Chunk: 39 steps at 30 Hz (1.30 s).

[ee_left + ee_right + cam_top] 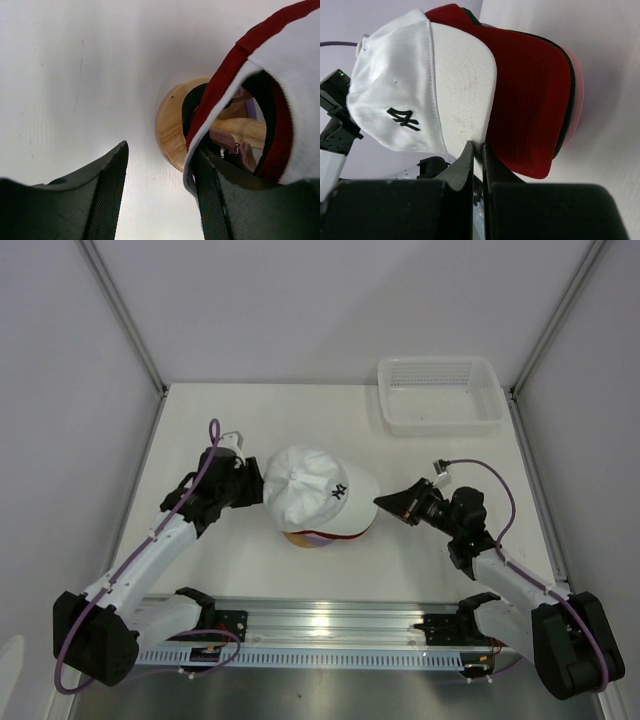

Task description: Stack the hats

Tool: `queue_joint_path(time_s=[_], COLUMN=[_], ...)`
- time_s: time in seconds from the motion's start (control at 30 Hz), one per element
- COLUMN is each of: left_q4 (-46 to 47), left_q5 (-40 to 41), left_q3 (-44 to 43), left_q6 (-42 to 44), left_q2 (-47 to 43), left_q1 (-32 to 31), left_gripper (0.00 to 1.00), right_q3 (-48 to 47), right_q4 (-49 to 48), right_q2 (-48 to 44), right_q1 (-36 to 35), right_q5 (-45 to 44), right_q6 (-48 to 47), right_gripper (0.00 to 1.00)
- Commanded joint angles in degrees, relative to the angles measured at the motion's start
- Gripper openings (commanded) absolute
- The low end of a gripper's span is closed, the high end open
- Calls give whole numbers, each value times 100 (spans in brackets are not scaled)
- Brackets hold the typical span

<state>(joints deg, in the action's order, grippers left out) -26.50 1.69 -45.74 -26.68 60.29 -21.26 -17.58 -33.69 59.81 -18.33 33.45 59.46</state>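
The hats sit in one stack at the table's middle, the white hat [305, 490] with a black logo on top. Under it show a red hat [530, 100], a dark rim, and a pink brim [577, 95]. My right gripper [477, 147] is shut on the front edge of the white hat's [420, 85] brim, reaching in from the right [382, 502]. My left gripper [258, 485] is at the stack's rear left, open. Bare table shows between its jaws [160, 150], and the white hat's back rim [220, 100] lies against its right finger [212, 200].
The stack rests on a round wooden stand [172, 125]. A white mesh basket [440, 395] stands at the back right corner. White walls close the table on three sides, and a metal rail [330, 625] runs along the near edge.
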Motion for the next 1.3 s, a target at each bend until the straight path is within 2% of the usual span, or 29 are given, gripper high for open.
queue_joint_path(time_s=[0.0, 0.2, 0.33, 0.5, 0.73, 0.93, 1.27], left_q4=[-136, -356, -321, -224, -48, 5, -277], left_q5=[314, 560, 472, 244, -116, -415, 516], left_q3=[-461, -1016, -1166, -1052, -613, -445, -533], left_q6=[171, 356, 356, 312, 172, 241, 330], left_q2=[-175, -237, -299, -80, -8, 61, 887], left_q1=[-63, -63, -63, -63, -72, -89, -353], left_gripper=[57, 58, 58, 57, 56, 55, 53], right_q3=[71, -148, -237, 61, 484, 405, 62], right_q4=[20, 450, 627, 337, 161, 354, 1058], right_q2=[-346, -918, -866, -673, -357, 4, 952], right_q1=[162, 435, 532, 567, 655, 664, 444], right_q5=[-164, 3, 109, 144, -40, -111, -454], right_q6=[161, 697, 1153, 1551, 1332, 919, -197], right_gripper=[0, 0, 0, 0, 0, 0, 0])
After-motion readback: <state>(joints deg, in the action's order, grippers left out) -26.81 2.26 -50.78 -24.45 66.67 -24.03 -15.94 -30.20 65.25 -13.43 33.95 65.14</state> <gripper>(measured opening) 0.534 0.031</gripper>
